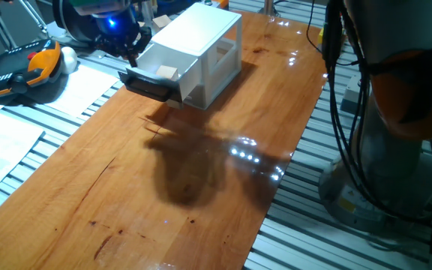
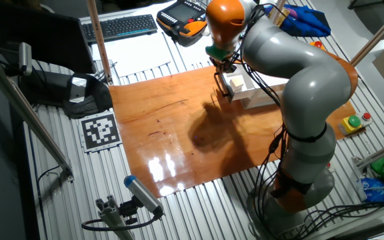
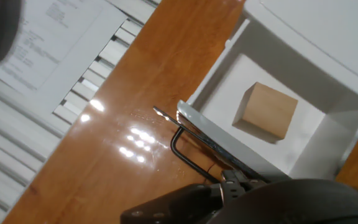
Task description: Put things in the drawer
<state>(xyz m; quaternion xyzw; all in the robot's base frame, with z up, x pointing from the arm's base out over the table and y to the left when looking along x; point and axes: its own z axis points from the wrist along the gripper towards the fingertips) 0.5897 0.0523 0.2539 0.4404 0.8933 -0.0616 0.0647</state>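
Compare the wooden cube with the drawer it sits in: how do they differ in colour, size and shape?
The cube is pale beige wood, while the drawer is white. The cube is small and takes up only part of the floor of the much wider drawer. The cube is a solid block, whereas the drawer is a shallow open tray with a dark handle bar across its front. Both have flat, plain faces and square corners.

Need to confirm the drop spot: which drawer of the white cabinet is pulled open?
The drawer, the shallow white tray with the dark handle bar, is open and holds a pale beige wooden cube.
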